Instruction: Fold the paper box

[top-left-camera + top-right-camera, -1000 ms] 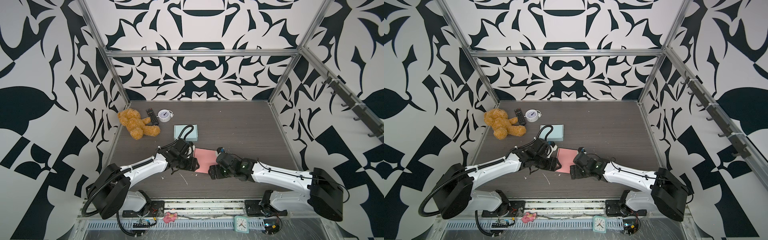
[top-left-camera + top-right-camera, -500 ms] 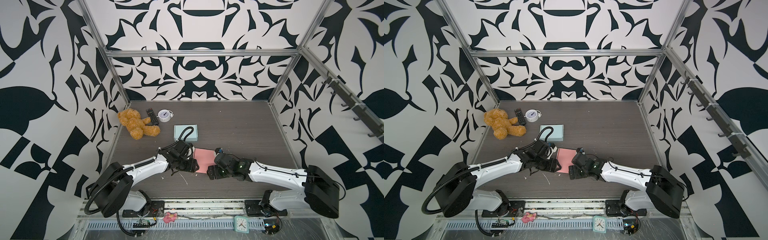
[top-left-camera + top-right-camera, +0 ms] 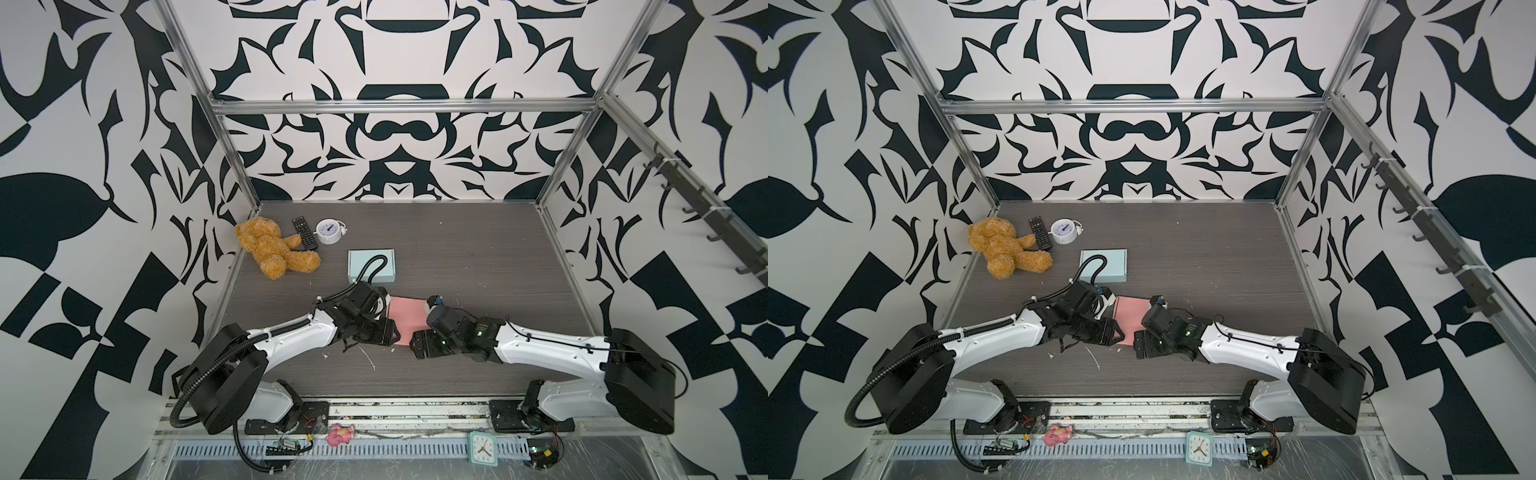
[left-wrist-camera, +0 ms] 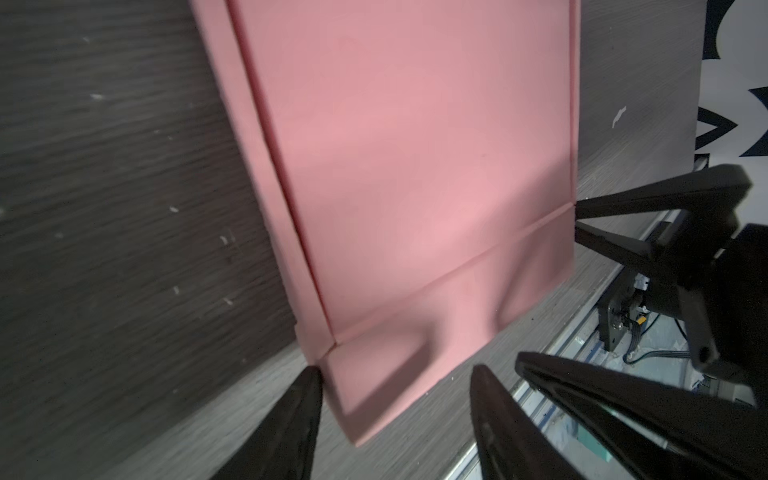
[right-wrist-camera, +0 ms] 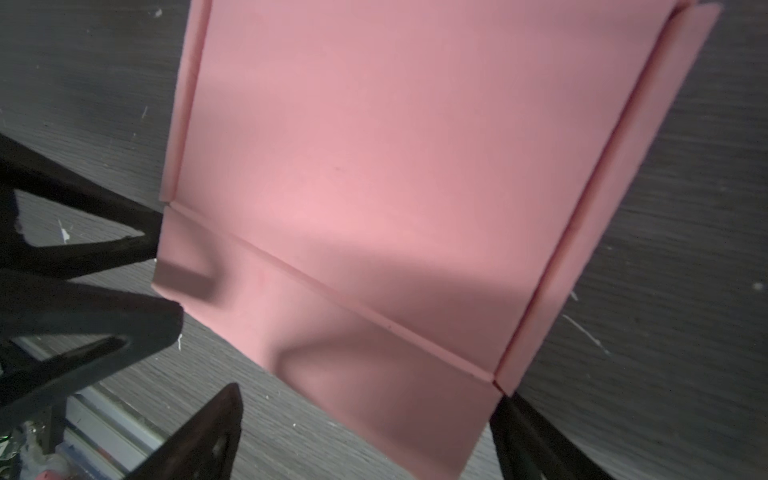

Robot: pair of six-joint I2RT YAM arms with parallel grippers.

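Observation:
The paper box is a flat pink creased sheet lying on the dark table between my two arms. Its near flap is dented and bows up a little in the left wrist view and the right wrist view. My left gripper is open, its jaws straddling the flap's near-left corner, and one fingertip is at the corner. My right gripper is open astride the flap's near-right part.
A folded light-blue box lies just behind the left arm, under its cable. A teddy bear, a black remote and a white alarm clock sit at the back left. White scraps dot the table's front.
My right gripper has edged slightly left, closer to the pink sheet. The left arm and both jaw openings look unchanged.

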